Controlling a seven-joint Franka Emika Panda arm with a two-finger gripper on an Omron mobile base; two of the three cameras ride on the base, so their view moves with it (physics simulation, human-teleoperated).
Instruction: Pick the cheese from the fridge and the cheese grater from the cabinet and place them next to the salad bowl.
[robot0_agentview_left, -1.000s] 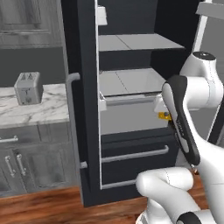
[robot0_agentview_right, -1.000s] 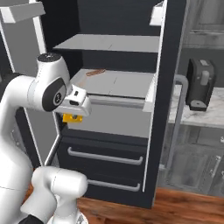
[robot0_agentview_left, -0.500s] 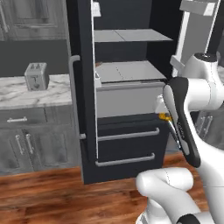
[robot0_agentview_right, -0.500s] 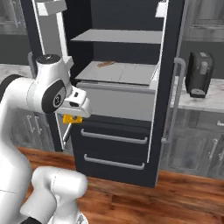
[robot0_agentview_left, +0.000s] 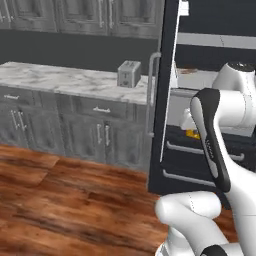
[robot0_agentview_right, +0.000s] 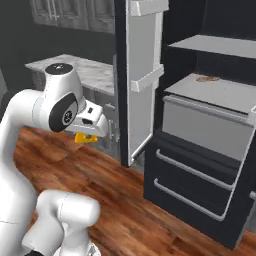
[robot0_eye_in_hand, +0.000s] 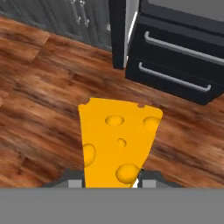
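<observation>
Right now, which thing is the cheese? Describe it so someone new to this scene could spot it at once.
Start at the open black fridge and move to the white arm in front of it. At the arm's tip, above the wood floor, the fingers hold the cheese. It is a yellow-orange wedge dotted with round holes, the one bright thing among grey cabinets, a grey toaster and black drawers.

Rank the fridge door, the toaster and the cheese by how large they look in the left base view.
1. fridge door, by far the largest.
2. toaster, small on the counter.
3. cheese, a yellow sliver mostly hidden behind the arm, so its rank is by what shows; it is nearer than the toaster.
</observation>
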